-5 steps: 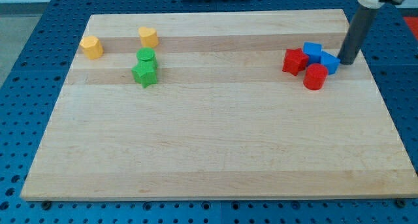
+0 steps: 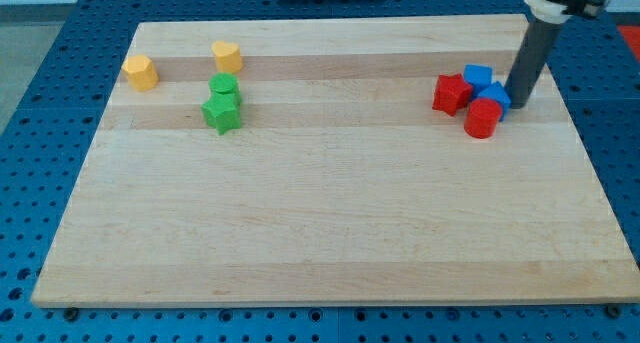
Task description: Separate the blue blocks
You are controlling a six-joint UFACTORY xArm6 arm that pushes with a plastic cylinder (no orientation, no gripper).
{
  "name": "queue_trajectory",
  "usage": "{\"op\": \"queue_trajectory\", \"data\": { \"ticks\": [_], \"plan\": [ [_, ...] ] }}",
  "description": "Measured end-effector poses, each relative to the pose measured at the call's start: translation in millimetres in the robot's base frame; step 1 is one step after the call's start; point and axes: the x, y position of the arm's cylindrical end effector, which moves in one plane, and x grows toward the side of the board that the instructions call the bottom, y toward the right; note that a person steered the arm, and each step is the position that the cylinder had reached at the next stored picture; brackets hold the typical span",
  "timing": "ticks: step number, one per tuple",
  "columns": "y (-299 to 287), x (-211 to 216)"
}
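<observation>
Tip against the blue pair, upper right of the bench.

Rod ending in my tip [image 2: 518, 106], set down touching the right side of the lower blue block [image 2: 495, 93], probably so as to shove it away from the upper blue block [image 2: 477, 76], which sits just above and to its left, touching or nearly so. Both blues hemmed in by a red block [image 2: 452, 93] on the left and a red cylinder [image 2: 483, 118] below, hence likely the approach from the open right flank. No gripper on this rig, so nothing to open or close. Far off at the upper left: two yellow blocks [image 2: 141, 72] [image 2: 227, 55], a green cylinder [image 2: 224, 85] touching a green star-like block [image 2: 221, 113]. No containers anywhere on the wooden bench [image 2: 330, 223].
</observation>
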Motion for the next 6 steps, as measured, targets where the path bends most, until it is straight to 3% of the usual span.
{"op": "queue_trajectory", "data": {
  "ticks": [2,4,5,6],
  "plan": [
    [-48,-36],
    [-83,-39],
    [-35,-43],
    [-40,-90]
  ]
}}
